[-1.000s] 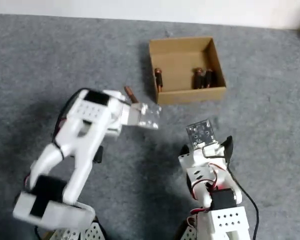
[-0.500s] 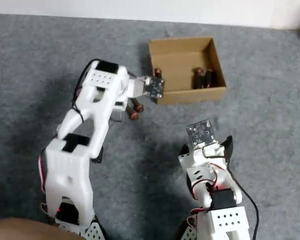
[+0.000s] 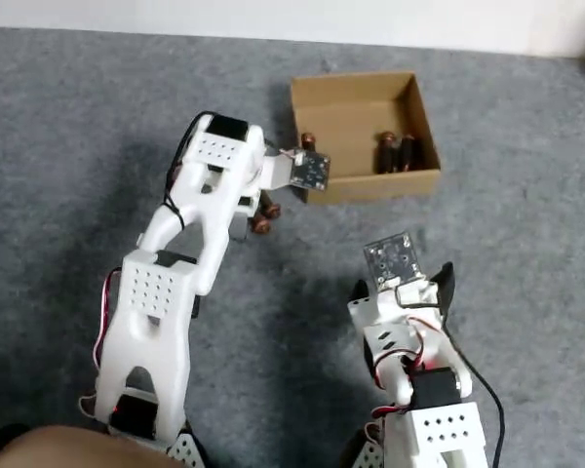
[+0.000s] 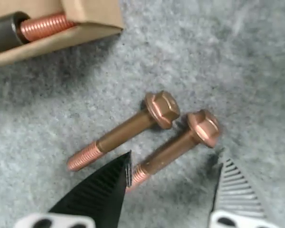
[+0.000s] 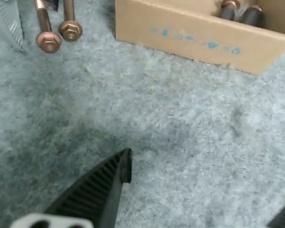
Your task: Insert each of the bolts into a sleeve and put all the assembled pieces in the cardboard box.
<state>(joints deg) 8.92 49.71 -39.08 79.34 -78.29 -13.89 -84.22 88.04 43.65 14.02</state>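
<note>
Your left arm is swinging forward. A second ago it was already reaching out, a little higher, and now it is stretching down to the near left corner of the cardboard box [image 3: 370, 187]. The left gripper [image 4: 175, 161] is hanging with its jaws spread just above two bare copper bolts. They are lying side by side on the grey bench [image 3: 78, 117], just beside that corner. The inner bolt [image 4: 178, 145] is pointing its threaded end into the gap between the jaws. The outer bolt [image 4: 126, 130] is lying just past the black finger [image 4: 104, 190]. Neither is being pinched.

Over the last half second the arm is only creeping further along the same line, so you are probably lining up a pick rather than passing by. The bolts seem to be lying where they were half a second ago. The arm is covering part of them from above, though, so I am not sure.

Your right gripper [image 5: 206, 178] is staying put above the bench in front of the box, jaws spread and holding nothing.

Three assembled pieces [image 3: 385, 151] are already resting in the box, one against the left wall and two together toward the right. The two bolts outside are still lacking sleeves, so the task is looking well along but not finished.
</note>
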